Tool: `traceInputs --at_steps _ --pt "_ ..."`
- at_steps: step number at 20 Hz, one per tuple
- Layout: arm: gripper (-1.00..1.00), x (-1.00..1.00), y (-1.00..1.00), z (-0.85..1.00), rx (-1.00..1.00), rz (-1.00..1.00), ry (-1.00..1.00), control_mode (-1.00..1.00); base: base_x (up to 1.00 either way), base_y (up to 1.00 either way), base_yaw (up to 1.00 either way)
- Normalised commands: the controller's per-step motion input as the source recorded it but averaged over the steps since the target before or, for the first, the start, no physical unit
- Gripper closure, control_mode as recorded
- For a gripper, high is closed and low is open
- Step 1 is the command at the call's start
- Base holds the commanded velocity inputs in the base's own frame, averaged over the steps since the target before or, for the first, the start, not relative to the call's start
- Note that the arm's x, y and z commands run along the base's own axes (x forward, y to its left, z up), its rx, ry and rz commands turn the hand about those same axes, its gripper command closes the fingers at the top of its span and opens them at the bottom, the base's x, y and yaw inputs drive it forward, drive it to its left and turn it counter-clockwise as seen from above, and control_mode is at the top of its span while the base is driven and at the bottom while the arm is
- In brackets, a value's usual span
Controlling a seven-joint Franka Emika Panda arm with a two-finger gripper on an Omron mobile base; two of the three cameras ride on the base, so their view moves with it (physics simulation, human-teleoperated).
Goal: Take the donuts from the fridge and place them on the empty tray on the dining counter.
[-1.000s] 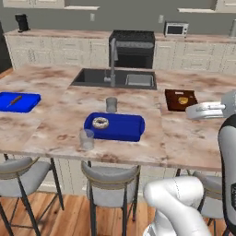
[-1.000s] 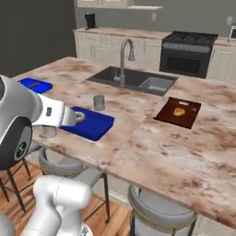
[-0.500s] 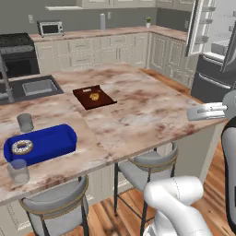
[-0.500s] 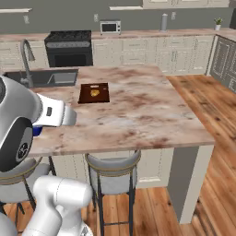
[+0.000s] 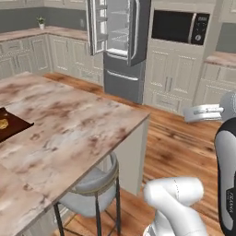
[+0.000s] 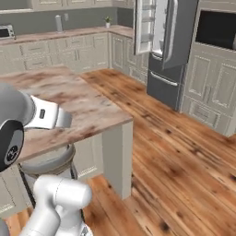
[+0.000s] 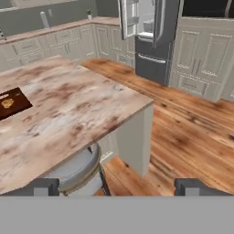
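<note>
The fridge (image 5: 120,48) stands at the back of the room with its upper doors swung open on a white interior; it also shows in the right base view (image 6: 161,44) and the hand view (image 7: 151,36). From here I cannot make out the donuts on its shelves. The corner end of the dining counter (image 5: 69,124) fills the left foreground, and the empty tray is out of view. My gripper (image 7: 118,188) is open with nothing between its fingertips (image 7: 43,187), held short of the counter's near edge and looking toward the fridge.
A dark brown tray (image 5: 7,126) with a small pastry lies on the counter at the left. A grey stool (image 5: 92,189) stands under the counter's edge. Wood floor (image 6: 175,147) stretches between the counter and the fridge. A built-in microwave (image 5: 177,25) sits among cream cabinets.
The whole picture has swung to the right, so the base has turned. The sink and blue tray have left the views and the open fridge has come in. The gripper stays open.
</note>
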Motion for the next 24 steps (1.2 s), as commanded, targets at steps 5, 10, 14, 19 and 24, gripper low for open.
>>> traceInputs --at_steps 5,10,14,19,24 --pt "-1.00 0.00 0.00 0.00 0.00 0.00 0.00 1.00 1.00 -1.00 0.21" --pt "-1.00 0.00 0.00 0.00 0.00 0.00 0.00 1.00 1.00 -1.00 0.21" --pt "-1.00 0.00 0.00 0.00 0.00 0.00 0.00 1.00 1.00 -1.00 0.06" --pt "-1.00 0.00 0.00 0.00 0.00 0.00 0.00 1.00 1.00 -1.00 0.08" --pt "-1.00 0.00 0.00 0.00 0.00 0.00 0.00 1.00 1.00 -0.97 0.14"
